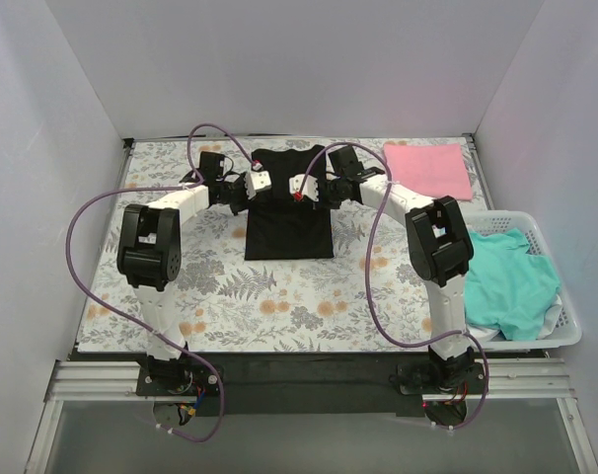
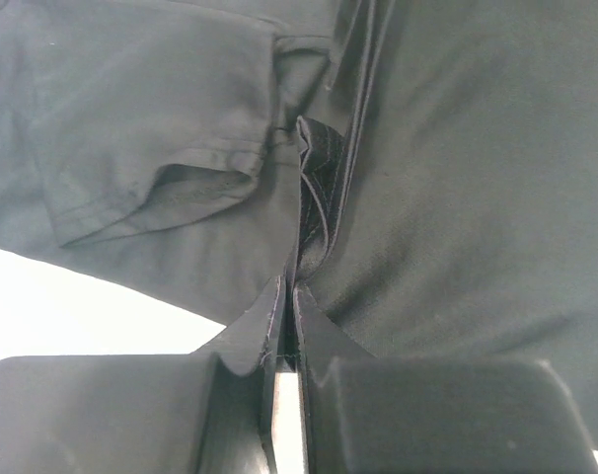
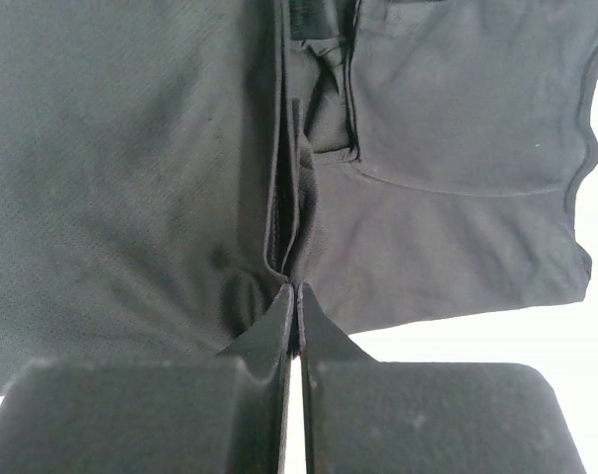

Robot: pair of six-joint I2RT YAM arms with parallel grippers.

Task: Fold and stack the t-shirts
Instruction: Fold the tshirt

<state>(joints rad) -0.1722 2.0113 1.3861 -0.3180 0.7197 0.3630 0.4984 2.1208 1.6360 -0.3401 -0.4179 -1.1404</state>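
Observation:
The black t-shirt (image 1: pixel 289 222) lies at the middle back of the table, its sides folded in to a narrow strip. My left gripper (image 1: pixel 255 186) is shut on its left folded edge near the shoulder; the wrist view shows the fabric (image 2: pixel 457 178) pinched between the fingertips. My right gripper (image 1: pixel 301 190) is shut on the right folded edge; its wrist view shows the fabric (image 3: pixel 131 168) pinched too. The pink t-shirt (image 1: pixel 429 168) lies folded flat at the back right. The teal t-shirt (image 1: pixel 506 281) lies crumpled in the basket.
A white lattice basket (image 1: pixel 548 229) stands at the right edge of the table. The floral table cloth (image 1: pixel 279 296) covers the table. White walls close in the back and both sides. Purple cables loop over both arms.

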